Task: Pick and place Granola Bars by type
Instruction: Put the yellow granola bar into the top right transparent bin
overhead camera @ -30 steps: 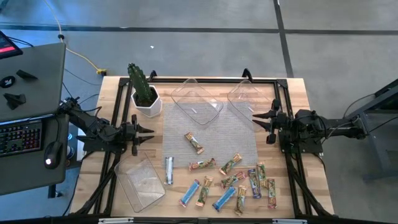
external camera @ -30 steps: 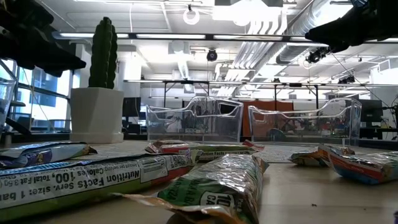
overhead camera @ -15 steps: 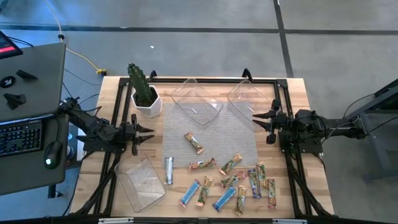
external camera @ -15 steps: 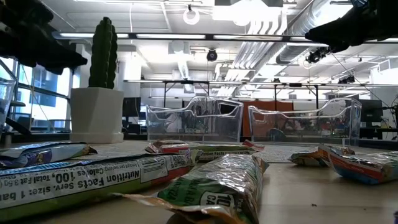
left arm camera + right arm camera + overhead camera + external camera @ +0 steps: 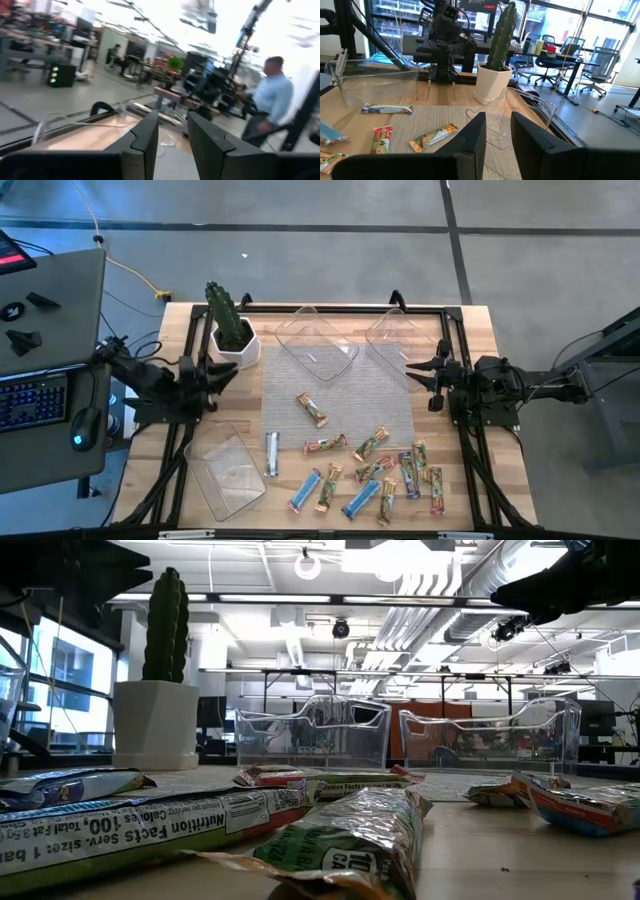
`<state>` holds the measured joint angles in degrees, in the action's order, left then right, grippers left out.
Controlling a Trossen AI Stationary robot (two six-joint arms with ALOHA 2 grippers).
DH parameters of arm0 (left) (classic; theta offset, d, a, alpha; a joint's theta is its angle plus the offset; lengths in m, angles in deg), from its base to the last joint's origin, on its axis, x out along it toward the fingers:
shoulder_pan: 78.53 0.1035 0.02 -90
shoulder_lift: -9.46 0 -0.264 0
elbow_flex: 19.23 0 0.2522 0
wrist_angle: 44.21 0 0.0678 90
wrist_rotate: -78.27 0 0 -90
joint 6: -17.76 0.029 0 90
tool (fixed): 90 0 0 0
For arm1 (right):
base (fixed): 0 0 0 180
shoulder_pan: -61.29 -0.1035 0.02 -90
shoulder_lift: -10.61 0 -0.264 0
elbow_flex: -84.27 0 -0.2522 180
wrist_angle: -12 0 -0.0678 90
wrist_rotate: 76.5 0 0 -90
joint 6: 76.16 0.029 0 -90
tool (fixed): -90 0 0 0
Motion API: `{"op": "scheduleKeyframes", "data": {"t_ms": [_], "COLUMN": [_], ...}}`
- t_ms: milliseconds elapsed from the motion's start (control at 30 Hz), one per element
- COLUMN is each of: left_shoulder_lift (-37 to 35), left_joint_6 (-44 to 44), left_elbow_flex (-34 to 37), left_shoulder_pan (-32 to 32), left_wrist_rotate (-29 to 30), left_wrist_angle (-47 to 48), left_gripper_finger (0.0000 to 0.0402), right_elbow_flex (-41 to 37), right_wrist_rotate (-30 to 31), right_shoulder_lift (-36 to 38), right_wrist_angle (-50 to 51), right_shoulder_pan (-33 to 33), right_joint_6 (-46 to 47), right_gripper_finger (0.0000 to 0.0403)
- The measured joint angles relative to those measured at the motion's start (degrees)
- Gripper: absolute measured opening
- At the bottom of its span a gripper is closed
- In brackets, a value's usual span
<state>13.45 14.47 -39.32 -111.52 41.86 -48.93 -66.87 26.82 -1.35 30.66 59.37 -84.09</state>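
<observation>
The granola bars lie flat and scattered on the near half of the table: a red-tan bar [image 5: 313, 409] on the grey mat [image 5: 340, 380], a silver bar [image 5: 271, 452], two blue bars [image 5: 305, 490] [image 5: 361, 498], a green-gold bar [image 5: 371, 443], a purple bar [image 5: 409, 475] and several more. My left gripper [image 5: 230, 373] [image 5: 172, 135] is open and empty, raised above the table's left side next to the cactus pot. My right gripper [image 5: 410, 372] [image 5: 498, 135] is open and empty, held above the mat's right edge, pointing toward the left.
Two clear plastic trays [image 5: 316, 342] [image 5: 395, 340] stand at the far side and a third [image 5: 225, 470] at the near left. A cactus in a white pot [image 5: 232, 330] stands at the far left. A person in a light-blue shirt [image 5: 270, 100] stands in the room beyond.
My left gripper has gone up and a little toward the table's far edge, near the cactus pot, and has tipped upward. The bars and my right gripper have kept still.
</observation>
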Motion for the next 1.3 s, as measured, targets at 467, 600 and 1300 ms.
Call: {"op": "scheduleKeyframes", "data": {"t_ms": [467, 600, 1300], "left_shoulder_lift": [0.04, 1.61, 38.30], "left_joint_6": [10.44, 17.93, 22.15], "left_elbow_flex": [-6.05, -15.33, -33.40], "left_shoulder_pan": [0.00, 0.00, 0.00], "left_wrist_rotate": [3.91, 0.13, 13.39], "left_wrist_angle": [-11.67, -10.92, 13.59], "left_gripper_finger": [0.0101, 0.0101, 0.0101], "right_elbow_flex": [0.00, 0.00, 0.00], "right_wrist_rotate": [0.00, 0.00, 0.00], "right_shoulder_lift": [0.00, 0.00, 0.00], "right_wrist_angle": [0.00, 0.01, 0.01], "right_shoulder_pan": [0.00, 0.00, 0.00], "right_joint_6": [0.01, 0.00, 0.00], "right_gripper_finger": [0.0074, 0.0074, 0.0074]}}
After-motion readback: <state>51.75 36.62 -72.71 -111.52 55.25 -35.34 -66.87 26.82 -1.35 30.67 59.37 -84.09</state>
